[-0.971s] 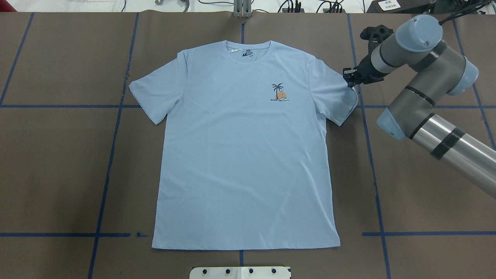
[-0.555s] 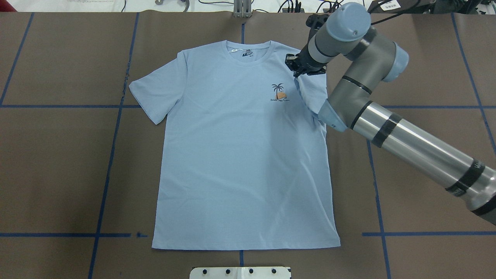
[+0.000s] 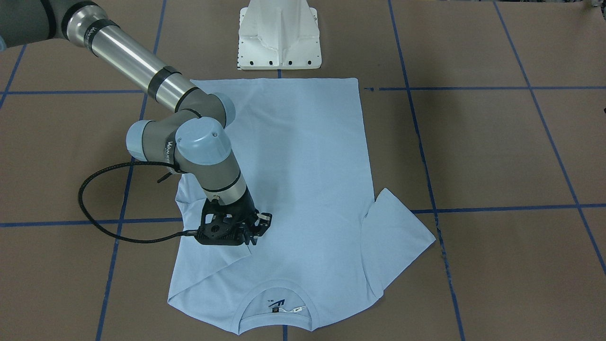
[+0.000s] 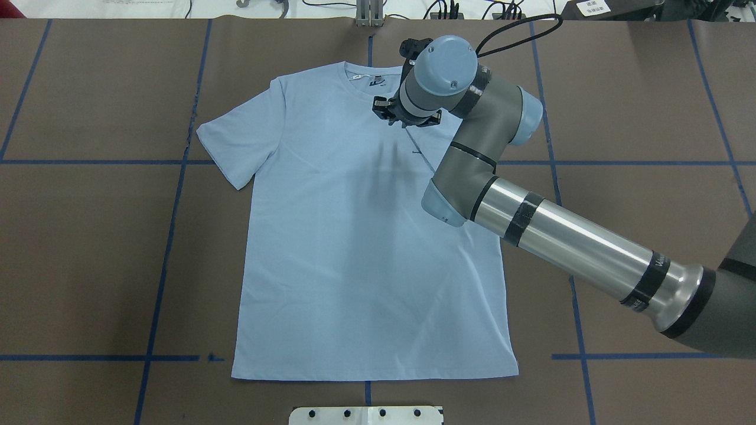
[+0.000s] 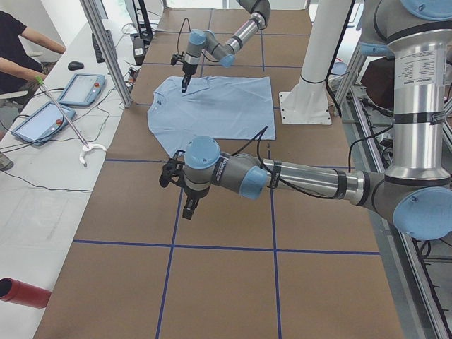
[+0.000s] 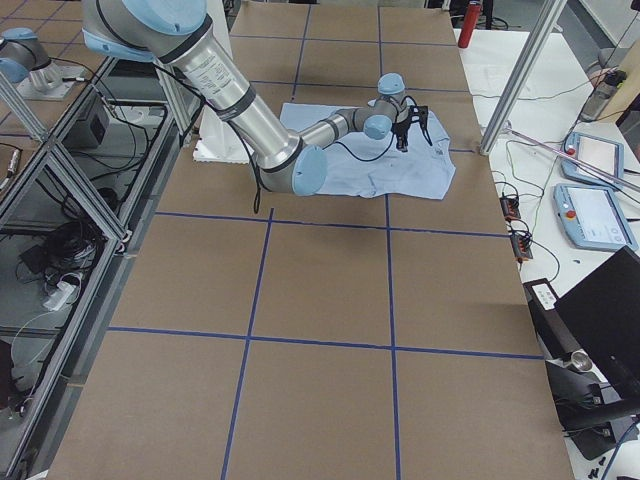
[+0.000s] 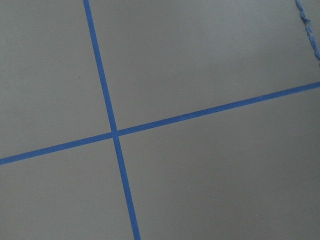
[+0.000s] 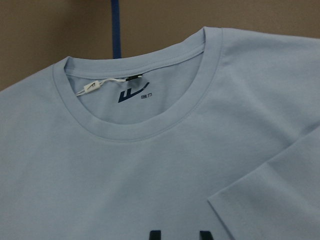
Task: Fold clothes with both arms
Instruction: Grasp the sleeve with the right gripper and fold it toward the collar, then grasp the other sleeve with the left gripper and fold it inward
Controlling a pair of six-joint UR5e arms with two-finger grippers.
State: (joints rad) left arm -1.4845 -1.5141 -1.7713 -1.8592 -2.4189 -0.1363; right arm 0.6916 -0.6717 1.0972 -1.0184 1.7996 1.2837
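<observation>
The light blue T-shirt lies flat, face up, with its collar at the far side of the brown table. My right gripper hangs over the chest just below the collar. It is just opening at the corner of the shirt's right sleeve, which is folded inward over the chest and covers most of the palm graphic. The sleeve's hem shows in the right wrist view. The other sleeve lies spread out. My left gripper hovers over bare table off the shirt's left side. I cannot tell whether it is open or shut.
The white pedestal base stands at the table's near edge by the shirt's hem. Blue tape lines cross the brown table. An operator's table with tablets runs along the far side, with metal frame posts.
My right gripper moved from the table's right side leftward across the shirt, drawing the right sleeve over the chest and hiding the palm graphic. The shirt's body stayed put.
</observation>
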